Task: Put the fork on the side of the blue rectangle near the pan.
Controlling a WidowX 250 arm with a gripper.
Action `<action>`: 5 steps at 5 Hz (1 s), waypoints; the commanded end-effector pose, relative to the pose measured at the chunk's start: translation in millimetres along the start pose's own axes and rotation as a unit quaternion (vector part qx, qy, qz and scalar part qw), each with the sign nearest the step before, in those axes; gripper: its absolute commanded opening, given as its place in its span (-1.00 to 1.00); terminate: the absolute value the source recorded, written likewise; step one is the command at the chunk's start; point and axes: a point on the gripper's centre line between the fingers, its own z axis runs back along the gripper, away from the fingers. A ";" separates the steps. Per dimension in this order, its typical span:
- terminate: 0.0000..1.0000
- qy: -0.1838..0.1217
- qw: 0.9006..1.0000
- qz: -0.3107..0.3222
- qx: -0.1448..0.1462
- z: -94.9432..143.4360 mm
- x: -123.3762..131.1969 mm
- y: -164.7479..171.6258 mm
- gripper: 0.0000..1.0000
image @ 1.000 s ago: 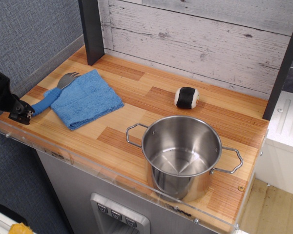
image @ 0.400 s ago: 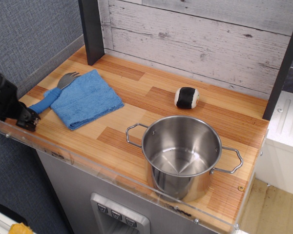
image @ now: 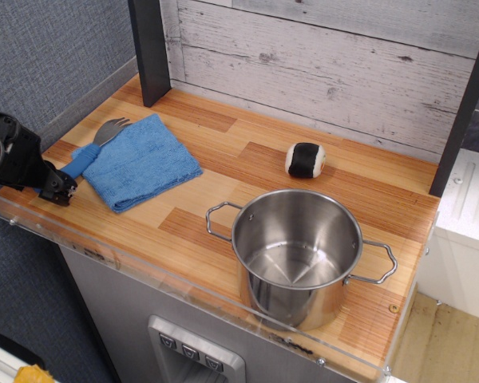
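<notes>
Far left: the gripper is seen low over the wooden counter, black body coming in from the left edge. Jaws are placed right at the blue handle end of the fork; whether they're spread, closed or pinching the handle can't be told, tips too small and dark at this res. Contact w/ the handle can't be confirmed either.

Just up and right of the jaws, the fork is seen lying flat along the left edge of the blue rectangle, grey head pointed away toward the back, handle tip toward the jaws. Fork and cloth are touching, the handle partly overlapping the cloth's edge.

Right of the jaws, the blue rectangle is laid flat, turned at an angle on the counter.

Further right and nearer the front, well apart from the jaws, the pan is standing upright, empty, loop handles out to both sides. Cloth sits between fork and pan, so the fork is on the cloth's far side from the pan.

Behind the pan, a small black-and-white ball is seen near the plank wall.
</notes>
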 end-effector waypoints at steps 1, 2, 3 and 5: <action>-1.00 -0.011 1.000 0.000 0.001 -1.5 1.3 5.6 -1.00; -1.00 -0.013 1.000 -0.001 -0.001 -3.0 0.6 5.1 -1.00; -1.00 -0.014 1.000 0.000 -0.002 -3.7 -0.5 6.6 -1.00; -1.00 -0.034 0.998 -0.018 -0.041 4.2 6.8 0.1 -1.00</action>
